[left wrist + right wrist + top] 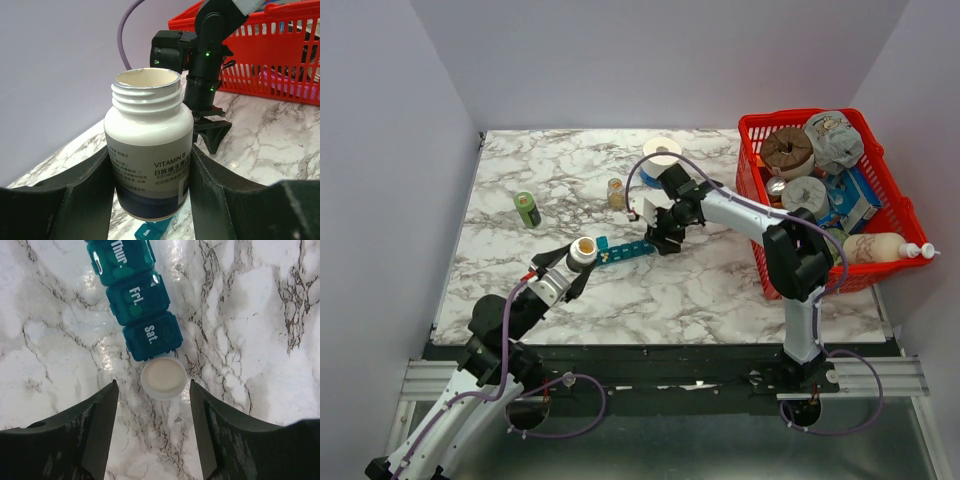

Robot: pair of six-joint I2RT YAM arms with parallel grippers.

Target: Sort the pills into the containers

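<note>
My left gripper (pixel 572 270) is shut on a white vitamin bottle (pixel 150 135) that has no cap, held upright above the table with its mouth open. Just below it lies the left end of the teal containers strip (pixel 625 250). In the right wrist view the strip's Thur., Fri. and Sat. compartments (pixel 135 295) have their lids down. A white cap (pixel 163 377) lies upside down on the marble, touching the Sat. end. My right gripper (pixel 153 390) is open just behind the cap, a finger on each side, touching nothing. No loose pills show.
A red mesh basket (pixel 765 265) full of items stands at the right edge, with a white bottle (pixel 880 247) lying across its front. A green bottle (pixel 527 209), a small amber jar (pixel 616 192) and a white tape roll (pixel 662 150) stand farther back on the marble.
</note>
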